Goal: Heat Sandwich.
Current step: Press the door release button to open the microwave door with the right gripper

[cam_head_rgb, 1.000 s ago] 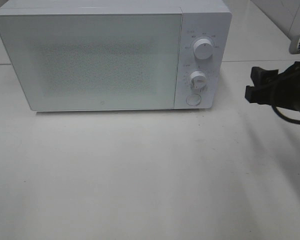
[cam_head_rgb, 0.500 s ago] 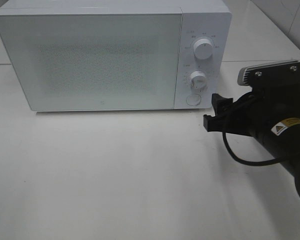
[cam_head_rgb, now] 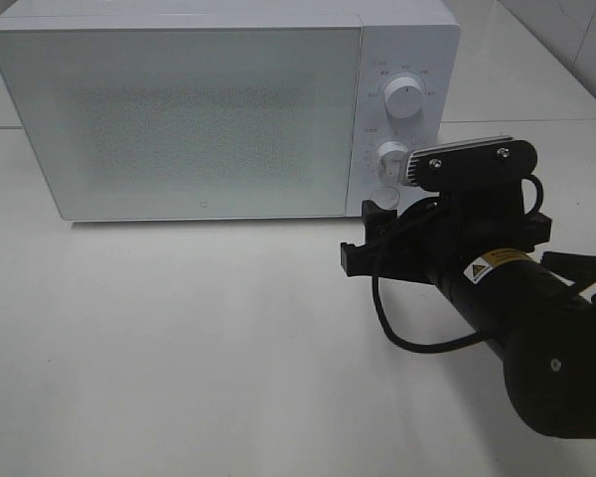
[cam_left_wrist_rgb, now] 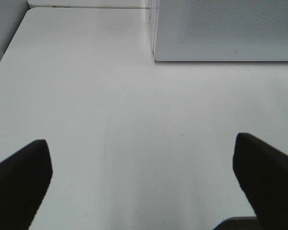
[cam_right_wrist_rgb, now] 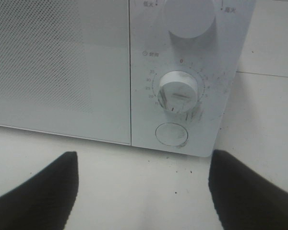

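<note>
The white microwave [cam_head_rgb: 179, 119] stands at the back of the table with its door shut. It also shows in the left wrist view [cam_left_wrist_rgb: 221, 28] and the right wrist view [cam_right_wrist_rgb: 62, 62]. The sandwich is out of view. My right gripper [cam_head_rgb: 356, 237] is open and empty, just in front of the control panel, near the round door button [cam_head_rgb: 382, 196]. In the right wrist view the right gripper [cam_right_wrist_rgb: 143, 165] faces the timer knob [cam_right_wrist_rgb: 177, 91] and the button [cam_right_wrist_rgb: 171, 134]. My left gripper [cam_left_wrist_rgb: 140, 143] is open and empty over bare table, and does not show in the exterior high view.
The upper knob [cam_head_rgb: 405, 97] and the timer knob [cam_head_rgb: 393, 159] sit on the panel at the microwave's right. The white table [cam_head_rgb: 179, 348] spreads in front. A tiled wall [cam_head_rgb: 576, 30] lies at the back right.
My right arm has moved in from the right edge, leftward and forward, and now sits in front of the microwave's control panel. The microwave has not changed.
</note>
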